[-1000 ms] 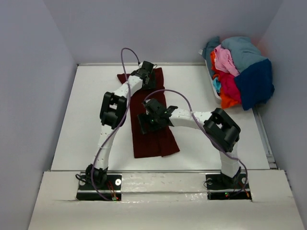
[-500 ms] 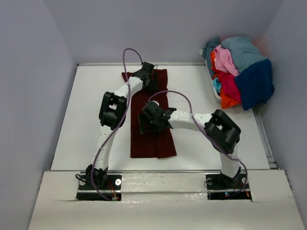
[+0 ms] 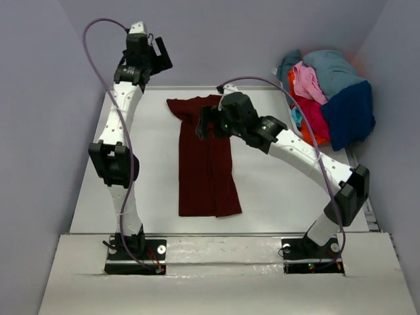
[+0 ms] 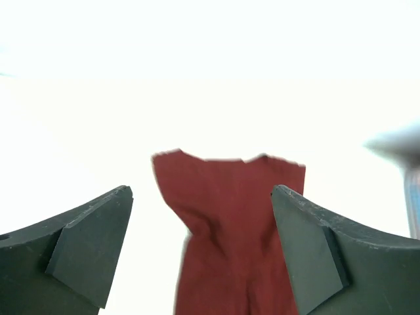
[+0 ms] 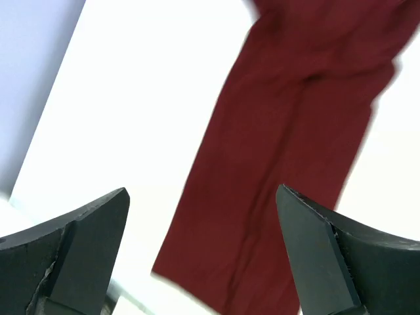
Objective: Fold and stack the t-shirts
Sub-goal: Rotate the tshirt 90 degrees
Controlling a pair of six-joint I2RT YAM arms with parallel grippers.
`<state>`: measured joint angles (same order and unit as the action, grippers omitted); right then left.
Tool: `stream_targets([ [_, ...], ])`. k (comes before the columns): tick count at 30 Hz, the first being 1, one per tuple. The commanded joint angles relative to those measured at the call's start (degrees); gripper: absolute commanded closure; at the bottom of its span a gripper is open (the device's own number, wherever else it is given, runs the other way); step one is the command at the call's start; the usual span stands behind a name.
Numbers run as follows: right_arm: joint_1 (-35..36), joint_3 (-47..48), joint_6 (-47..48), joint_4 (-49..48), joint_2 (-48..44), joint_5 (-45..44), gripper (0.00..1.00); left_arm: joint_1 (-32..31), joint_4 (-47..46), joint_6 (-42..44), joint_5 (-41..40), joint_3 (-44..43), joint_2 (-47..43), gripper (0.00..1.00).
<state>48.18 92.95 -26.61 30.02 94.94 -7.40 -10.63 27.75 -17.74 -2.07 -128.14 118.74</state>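
Observation:
A dark maroon t-shirt (image 3: 207, 170) lies flat on the white table, folded into a long narrow strip running from the far edge toward me. It also shows in the left wrist view (image 4: 230, 223) and the right wrist view (image 5: 289, 151). My left gripper (image 3: 163, 59) is raised high over the far left of the table, open and empty (image 4: 200, 193), well apart from the cloth. Above the strip's far end, my right gripper (image 3: 202, 126) hovers open with nothing between its fingers (image 5: 203, 190). More t-shirts (image 3: 325, 98), pink, teal, navy and red, are heaped at the far right.
The heap sits in a white basket (image 3: 293, 121) at the table's far right edge. Grey walls close in the table on the left, the back and the right. A white ledge (image 3: 216, 252) with both arm bases runs along the near edge.
Both arms have lifted off the maroon t-shirt: the left swung up to the far left, the right rose toward the far end and opened. The strip now lies straighter.

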Motion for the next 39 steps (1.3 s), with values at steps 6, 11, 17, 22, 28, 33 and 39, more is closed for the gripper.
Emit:
stream_targets([
  [6,-15.58,4.50,8.74,-11.56,12.08,-0.33,0.15,5.18,-6.02,0.33,9.44,1.92,6.68,0.01],
  [11,-18.29,20.41,13.78,-10.24,27.21,-4.55,0.17,5.18,-8.41,-0.80,10.15,3.07,7.99,0.01],
  [17,-25.77,36.06,1.13,-12.61,42.69,4.40,0.29,5.80,-9.02,-3.27,12.17,3.15,12.65,0.03],
  [22,-27.35,44.16,1.65,-13.06,49.82,4.32,0.28,5.80,-9.55,-3.71,11.56,3.07,14.94,0.04],
  [28,-27.88,46.97,1.48,-17.62,55.70,9.40,0.28,5.80,-10.00,-4.15,11.12,1.58,17.58,0.04],
  [33,-27.88,50.83,0.42,-19.56,60.18,14.86,0.26,6.33,-10.26,-5.38,11.65,1.40,19.78,0.05],
  [39,-27.88,51.98,-0.63,-19.92,63.26,14.79,0.27,6.33,-10.08,-5.55,11.56,-0.27,22.32,0.05],
])
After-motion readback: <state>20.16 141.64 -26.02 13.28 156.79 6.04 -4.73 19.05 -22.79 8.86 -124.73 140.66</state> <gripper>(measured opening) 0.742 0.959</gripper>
